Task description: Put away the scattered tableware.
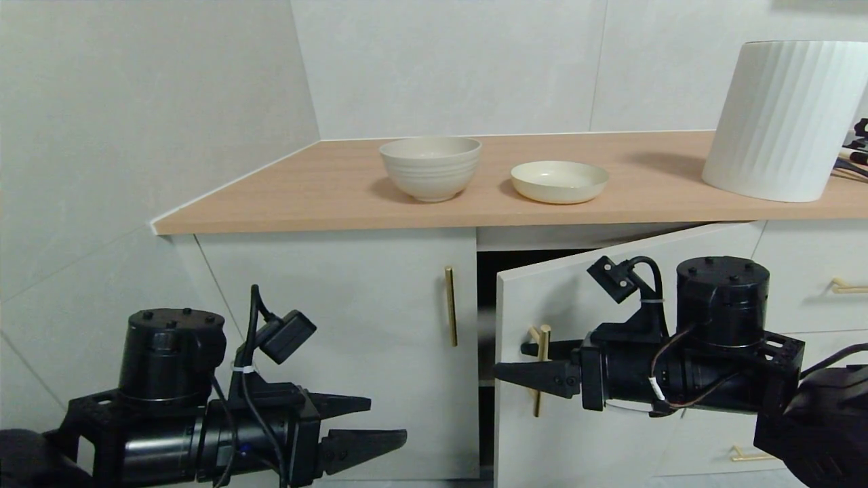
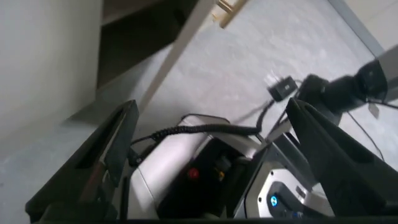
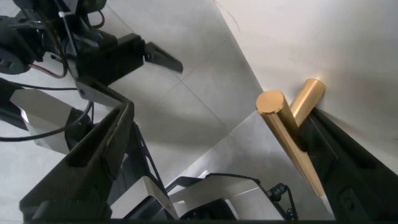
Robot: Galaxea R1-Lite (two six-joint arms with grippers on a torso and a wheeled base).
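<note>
On the wooden counter (image 1: 325, 196) stand a deep beige bowl (image 1: 430, 167) and, to its right, a shallow cream dish (image 1: 559, 181). Below them the right cabinet door (image 1: 576, 420) hangs partly open, showing a dark gap. My right gripper (image 1: 513, 360) is open at that door's gold handle (image 1: 540, 366). The handle (image 3: 289, 130) rests against one finger (image 3: 348, 168), while the other finger (image 3: 106, 143) stands far from it. My left gripper (image 1: 369, 423) is low in front of the shut left door (image 1: 339, 325), open and holding nothing, with its fingers (image 2: 118, 143) spread wide.
A tall white ribbed container (image 1: 780, 118) stands at the counter's right end. The left door has its own gold handle (image 1: 450, 306). Drawers with gold pulls (image 1: 847, 286) lie to the right. Walls close off the left side and the back.
</note>
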